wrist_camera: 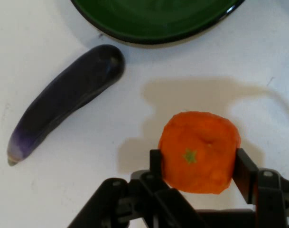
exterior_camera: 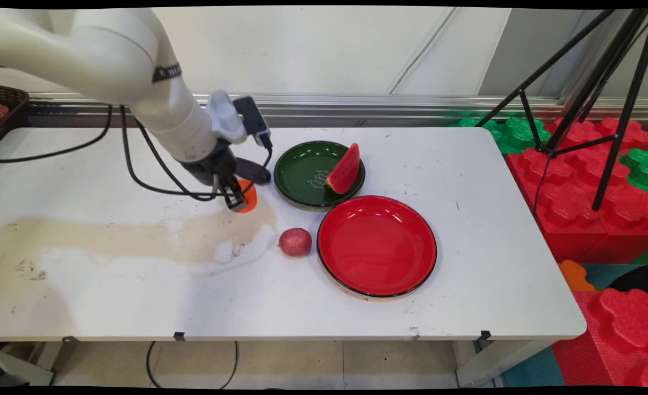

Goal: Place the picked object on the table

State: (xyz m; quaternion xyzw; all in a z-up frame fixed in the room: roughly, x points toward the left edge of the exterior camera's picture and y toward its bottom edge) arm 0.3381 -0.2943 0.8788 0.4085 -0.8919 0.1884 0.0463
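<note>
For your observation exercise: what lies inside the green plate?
A watermelon slice leans on the green plate's right rim. The rest shows bare green with a faint pattern; beneath the slice is hidden.

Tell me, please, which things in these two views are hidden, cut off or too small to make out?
- Eggplant: main view, mostly hidden behind the arm and gripper.
- Orange: main view, half covered by the gripper; whether it is lifted off the table is unclear.
- Green plate: hand view, cut off by the top edge.
- Basket: main view, cut off at left; contents unclear.

orange [wrist_camera: 200, 152] | round, dimpled, green stem mark facing camera | clamped between claw [wrist_camera: 199, 168] fingers | above table
</note>
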